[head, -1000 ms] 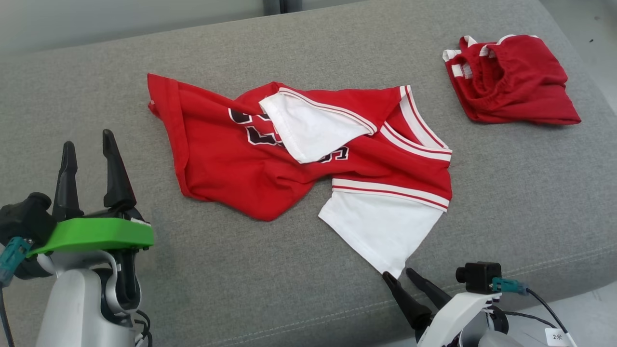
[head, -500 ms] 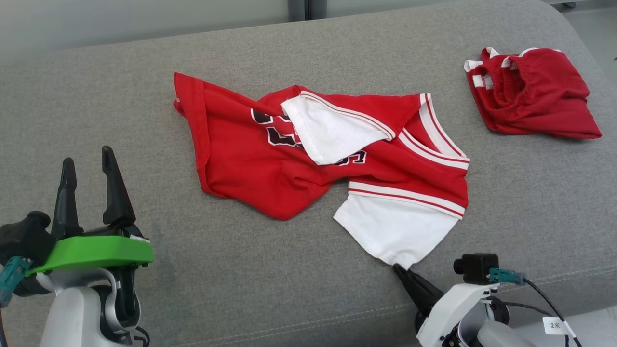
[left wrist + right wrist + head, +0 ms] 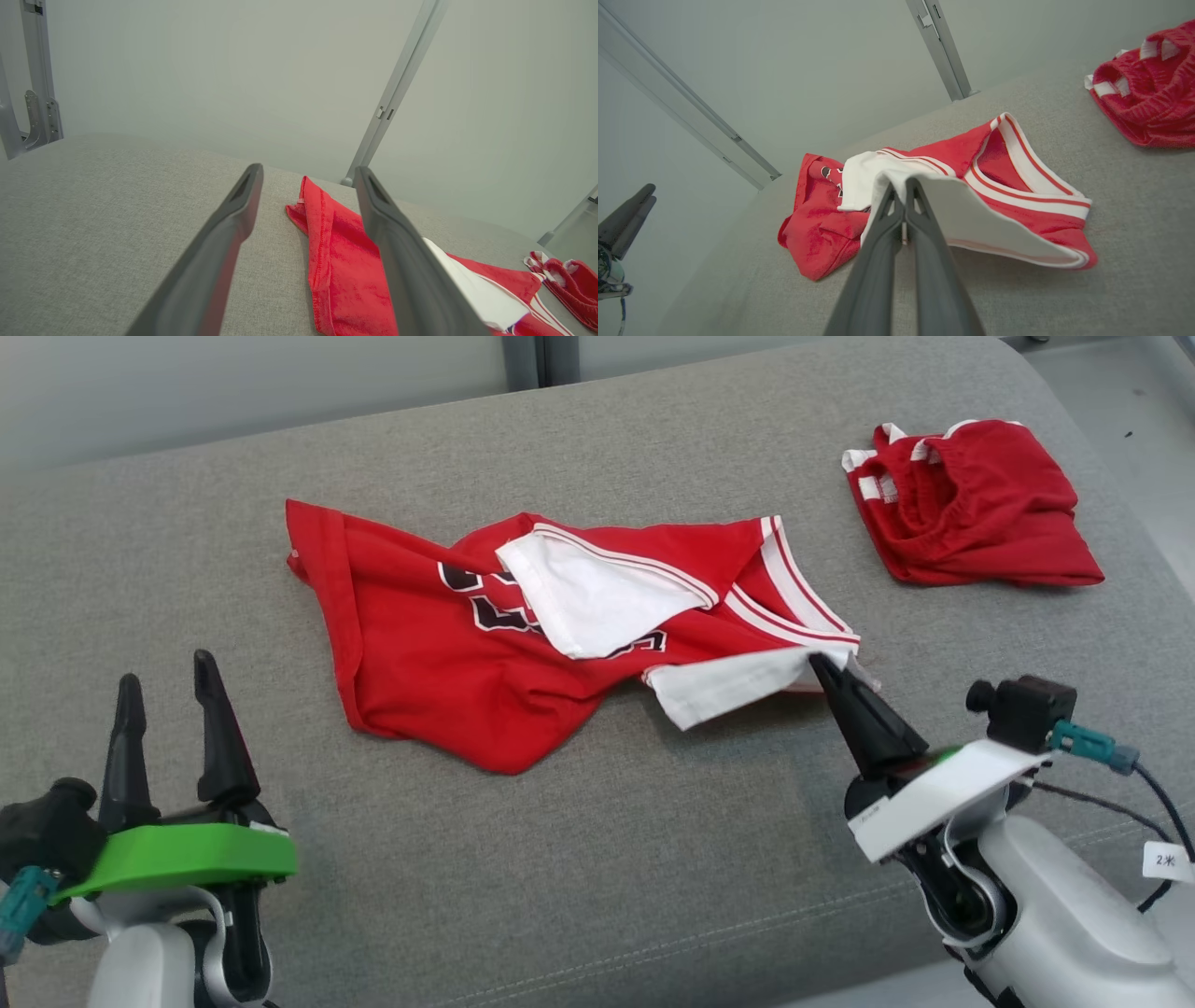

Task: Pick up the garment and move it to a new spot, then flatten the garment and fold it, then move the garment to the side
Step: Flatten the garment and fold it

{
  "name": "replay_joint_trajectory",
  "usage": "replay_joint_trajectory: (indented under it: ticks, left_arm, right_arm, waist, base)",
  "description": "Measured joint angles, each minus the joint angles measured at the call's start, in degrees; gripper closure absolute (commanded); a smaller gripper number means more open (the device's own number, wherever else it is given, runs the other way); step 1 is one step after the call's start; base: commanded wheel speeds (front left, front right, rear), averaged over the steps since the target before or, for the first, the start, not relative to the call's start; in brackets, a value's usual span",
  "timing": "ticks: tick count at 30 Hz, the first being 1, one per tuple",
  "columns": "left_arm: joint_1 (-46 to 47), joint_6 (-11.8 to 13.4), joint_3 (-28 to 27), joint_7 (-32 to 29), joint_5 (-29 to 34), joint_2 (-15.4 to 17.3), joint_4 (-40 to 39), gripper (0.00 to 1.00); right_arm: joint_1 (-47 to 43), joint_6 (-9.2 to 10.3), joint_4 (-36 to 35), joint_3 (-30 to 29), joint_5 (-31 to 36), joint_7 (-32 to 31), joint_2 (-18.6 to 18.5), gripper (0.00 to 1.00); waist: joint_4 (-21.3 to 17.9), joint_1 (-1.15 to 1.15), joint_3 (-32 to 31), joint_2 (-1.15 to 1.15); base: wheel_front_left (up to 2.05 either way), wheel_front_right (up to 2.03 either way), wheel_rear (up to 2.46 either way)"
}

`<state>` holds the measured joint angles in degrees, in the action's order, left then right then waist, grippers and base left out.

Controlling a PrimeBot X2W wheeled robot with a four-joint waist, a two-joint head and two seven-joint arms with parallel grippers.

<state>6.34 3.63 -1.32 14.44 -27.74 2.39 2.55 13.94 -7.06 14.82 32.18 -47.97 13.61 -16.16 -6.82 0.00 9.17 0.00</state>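
The garment (image 3: 439, 663) is a red jersey with white sleeves and white-striped trim, lying crumpled on the grey cushioned surface (image 3: 597, 859). My right gripper (image 3: 826, 665) is shut on the tip of its near white sleeve (image 3: 724, 686), which is lifted off the surface and folded back toward the collar. In the right wrist view the gripper (image 3: 901, 183) pinches that white sleeve (image 3: 971, 214) above the garment (image 3: 817, 233). My left gripper (image 3: 163, 677) stands open at the lower left, apart from the garment. Its fingers (image 3: 233, 219) frame the garment's red hem (image 3: 336, 261).
A second red garment with white trim (image 3: 971, 504) lies bunched at the far right of the surface, also in the right wrist view (image 3: 1148, 98). Pale walls with metal rails (image 3: 938, 46) stand behind. The surface's front edge runs close to both arms.
My right gripper has shut on the white sleeve's tip and carried it up and back toward the collar, folding the sleeve over. The head camera shifted slightly. The left gripper stayed open.
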Motion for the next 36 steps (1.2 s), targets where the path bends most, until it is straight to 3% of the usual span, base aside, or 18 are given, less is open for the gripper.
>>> replay_joint_trajectory:
  ticks: [5,11,15,18,23,26,30,36]
  left_arm:
    - [-1.69,-0.62,4.01,0.00,-0.55,-0.12,2.35,0.00]
    - [-3.37,-1.65,10.09,-0.89,-5.45,-0.12,6.06,0.00]
    - [-3.57,-1.80,13.77,-1.98,-7.99,-0.03,7.77,0.00]
    - [-3.98,-3.34,18.28,-4.50,-8.01,0.05,9.40,0.00]
    - [-5.46,-5.78,25.99,-9.00,-8.98,0.23,12.45,0.00]
    - [-5.45,-6.66,30.30,-10.88,-12.79,0.30,13.37,0.00]
    - [-4.50,-6.55,34.35,-11.45,-15.10,0.32,14.30,0.00]
    - [2.10,-1.88,33.97,-10.83,-15.40,0.31,18.44,0.00]
  right_arm:
    - [4.33,0.00,-9.22,-2.00,-0.43,0.47,-1.57,1.00]
    - [8.49,0.00,-17.18,-5.83,-0.69,0.48,-4.94,1.00]
    - [9.03,0.14,-18.62,-11.03,-1.05,0.51,-7.15,1.00]
    - [8.71,1.40,-18.84,-14.55,-2.30,0.76,-8.71,1.00]
    - [5.60,1.72,-19.09,-14.23,-4.10,0.82,-8.68,1.00]
    - [4.60,2.18,-19.37,-14.07,-4.46,0.79,-8.84,1.00]
    - [4.54,2.18,-20.86,-13.60,-4.57,0.37,-8.84,1.00]
    - [4.55,2.11,-21.95,-12.61,-5.04,-0.38,-8.53,1.00]
  waist:
    - [-1.46,0.00,-0.84,0.00]
    - [-1.98,0.00,-2.13,0.00]
    - [-1.66,0.00,-2.56,0.00]
    - [-1.21,0.00,-2.65,0.00]
    - [-1.05,0.00,-2.45,0.00]
    - [-1.15,0.00,-2.16,0.00]
    - [-1.58,0.00,-1.47,0.00]
    - [-2.96,0.00,-0.51,0.00]
  base:
    - [0.00,0.00,0.00]
    - [0.00,0.00,0.00]
    - [0.00,0.00,0.00]
    - [0.00,0.00,0.00]
    - [0.00,0.00,0.00]
    - [0.00,0.00,0.00]
    - [0.00,0.00,0.00]
    - [0.00,0.00,0.00]
